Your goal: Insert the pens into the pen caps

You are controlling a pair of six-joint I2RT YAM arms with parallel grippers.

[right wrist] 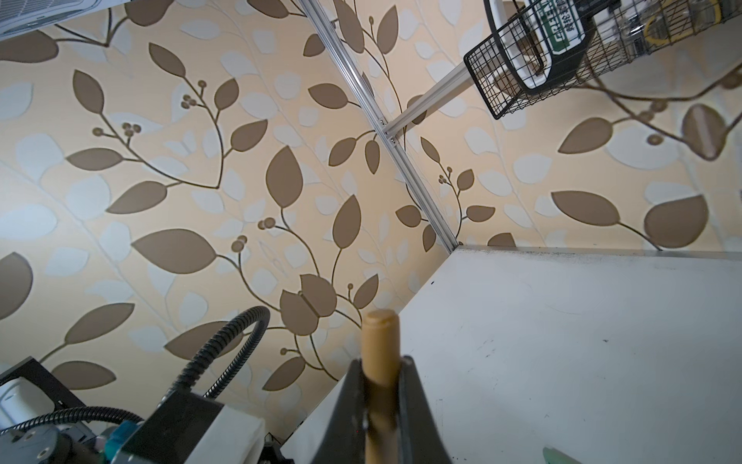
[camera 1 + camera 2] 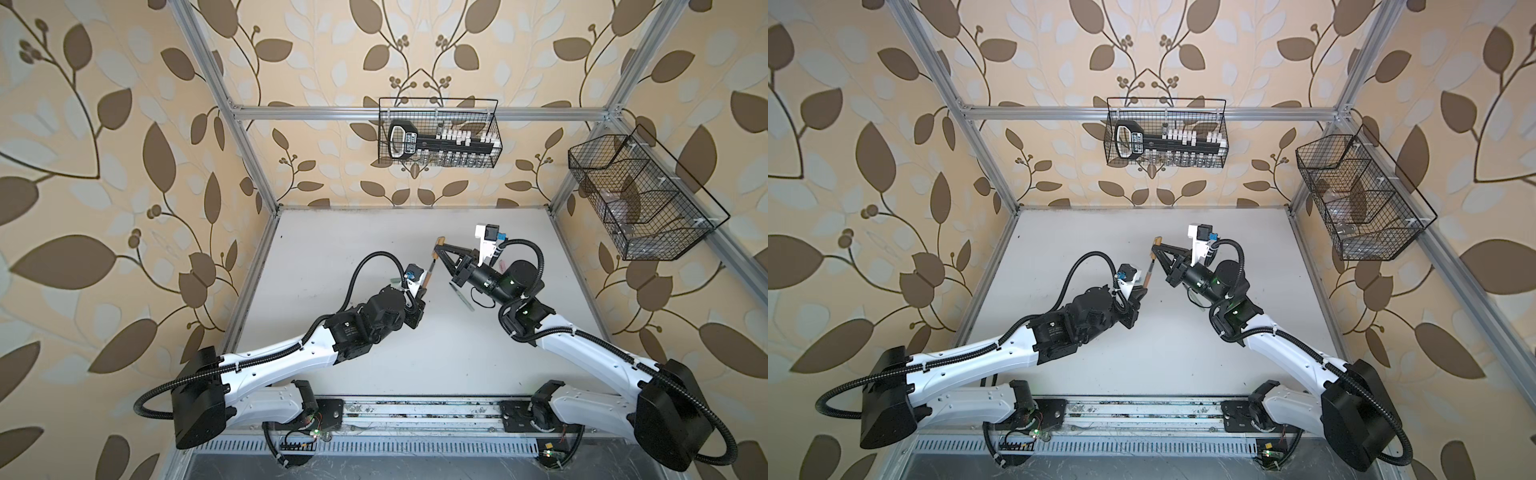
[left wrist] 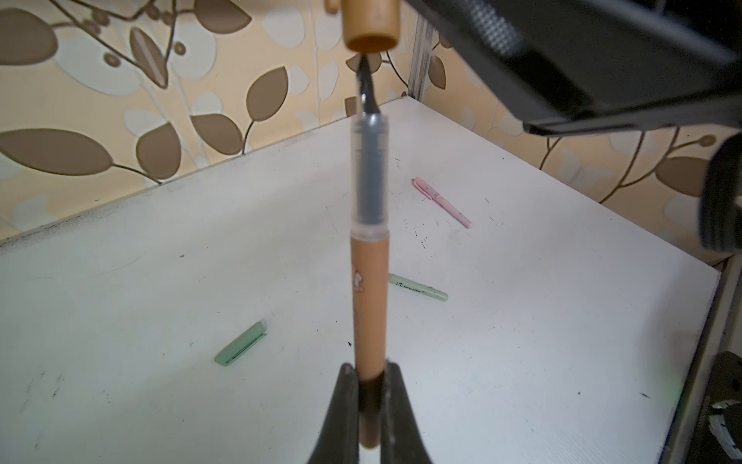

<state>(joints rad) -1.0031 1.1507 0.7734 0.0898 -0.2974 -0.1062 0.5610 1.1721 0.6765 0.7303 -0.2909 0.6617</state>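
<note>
**A:** Start at the near edge. Left arm?

**B:** The left gripper (image 3: pixel 369 373) is clenched on the butt end of the tan-brown pen (image 3: pixel 367 289). The pen is held in the air over the middle of the worktop (image 3: pixel 120 281), dark tip pointing toward the far edge.

**A:** Right arm?

**B:** The right gripper (image 1: pixel 381 369) is clamped around the tan-brown cap (image 1: pixel 380 345), with the cap's rounded end poking out past the fingers. In a top view the cap (image 2: pixel 439 241) sits just beyond the pen's tip, on the far side.

**A:** Are they touching?

**B:** In the left wrist view the tip is right at the cap's open mouth. Cannot tell if it has entered. The clear section and the barrel are all outside.

**A:** Anything loose?

**B:** The green pen (image 2: pixel 463 297) lies flat just right of the middle, beside the right arm. The pink pen (image 3: pixel 441 203) lies flat farther on, toward the far right corner. The green cap (image 3: pixel 241 343) lies flat, well apart from its pen. It is hidden in both top views.

**A:** Beyond that?

**B:** A wire basket (image 2: pixel 436 99) hangs on the rail above the far edge.
</note>
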